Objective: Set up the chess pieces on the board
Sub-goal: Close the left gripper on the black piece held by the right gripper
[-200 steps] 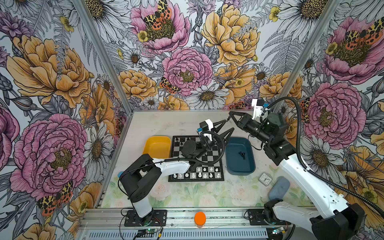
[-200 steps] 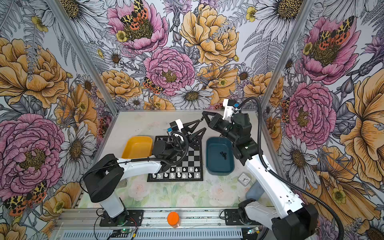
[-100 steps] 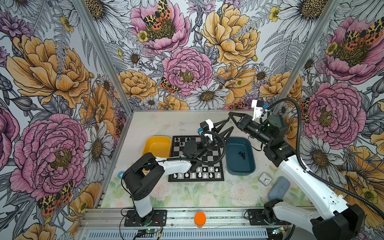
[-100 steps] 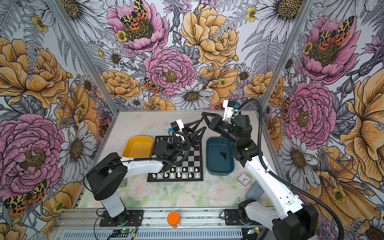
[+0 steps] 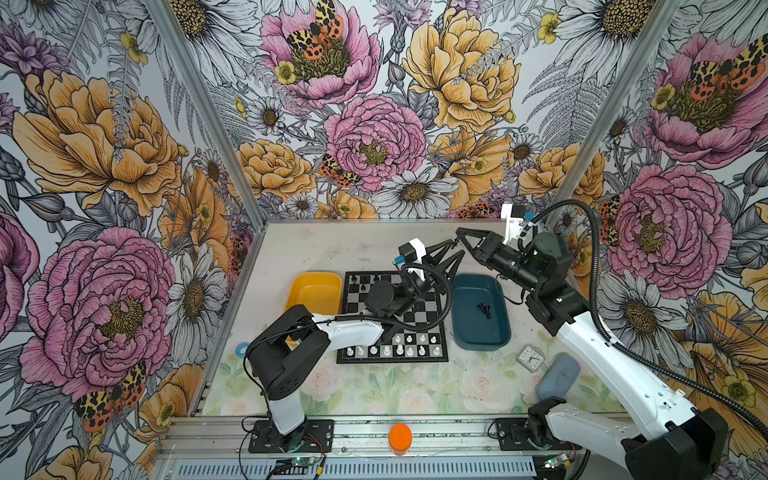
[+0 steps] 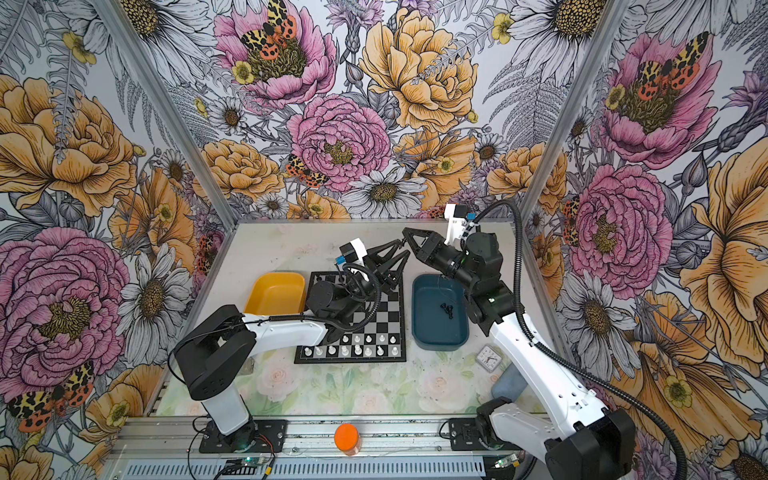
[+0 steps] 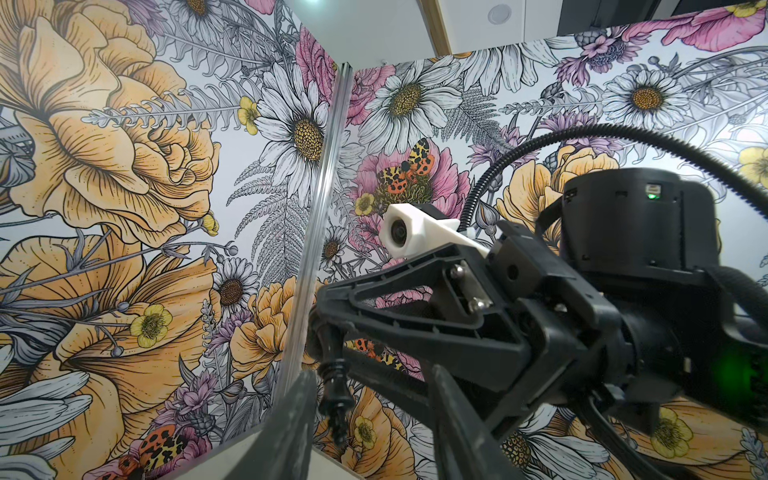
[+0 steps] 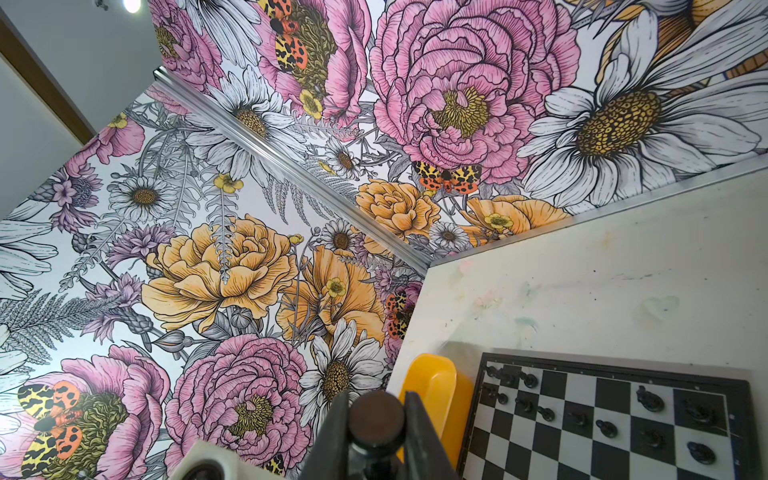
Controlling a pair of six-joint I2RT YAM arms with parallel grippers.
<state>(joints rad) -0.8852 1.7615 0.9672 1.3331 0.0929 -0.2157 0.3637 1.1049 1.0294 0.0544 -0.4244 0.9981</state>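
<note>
Gripping a black chess piece (image 7: 337,399), the right end effector (image 8: 376,415) is closed narrow on it, raised well above the counter (image 5: 324,245). The piece's round end shows between the two fingers (image 8: 337,419) in the right wrist view, and the rest of it sticks out past the fingertips. Meeting it tip to tip, the left end effector (image 5: 457,247) has its jaws partly apart, one finger (image 7: 297,419) on each side of the piece: one just beside it, the other clear of it. I cannot tell whether the nearer finger touches.

Below the two end effectors, toward the left arm's side, the chessboard (image 5: 420,318) lies flat on the counter. Black chessmen (image 8: 606,428) stand on its rows nearest the end effectors. White chessmen (image 5: 399,345) stand in the two rows farthest from them. The left arm stretches high over the board.

Below on the right arm's side, just beside the board, sits a dark blue tray (image 5: 478,345) with a few loose black pieces (image 5: 484,309) lying inside. A yellow tray (image 5: 316,291) sits just beside the board's opposite edge. Farther out, past the blue tray toward the right arm's base, is a small white clock (image 5: 531,357).
</note>
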